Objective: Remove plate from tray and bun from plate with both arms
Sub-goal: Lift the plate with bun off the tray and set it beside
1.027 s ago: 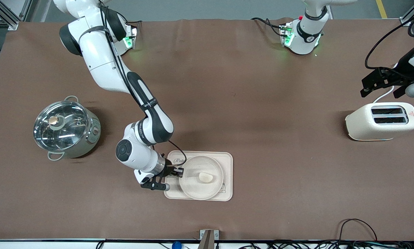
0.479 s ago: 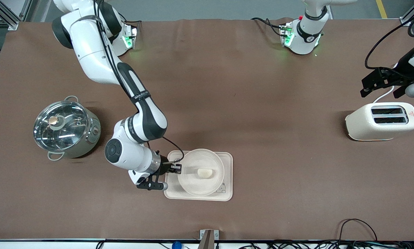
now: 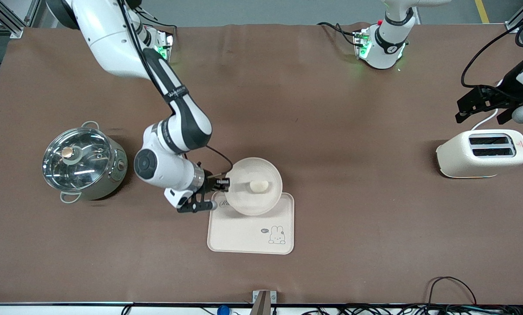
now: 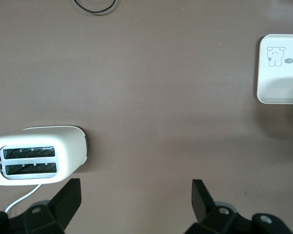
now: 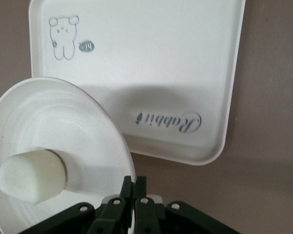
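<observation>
Now the plate is up off the tray, pinched by its rim at the right arm's end and carried, with the bun on it. A second ago it lay flat in the middle of the tray, covering most of the printed surface; since then it has been lifted and drawn toward the robots' bases. It now hangs over the tray's farther edge and the table just past it, and the bunny drawing on the tray's near part is uncovered. In the right wrist view the plate sits partly over the tray's edge, with the script print plain beside it, and the bun rests near the plate's middle.

The right gripper has its fingers pressed together on the plate's rim. So the first half of the job looks nearly done: the plate has only to be set down on bare table clear of the tray.

The left gripper waits with its fingers spread, up over the toaster at the left arm's end of the table, well apart from the plate. The bun is not yet taken off. A lidded pot stands toward the right arm's end.
</observation>
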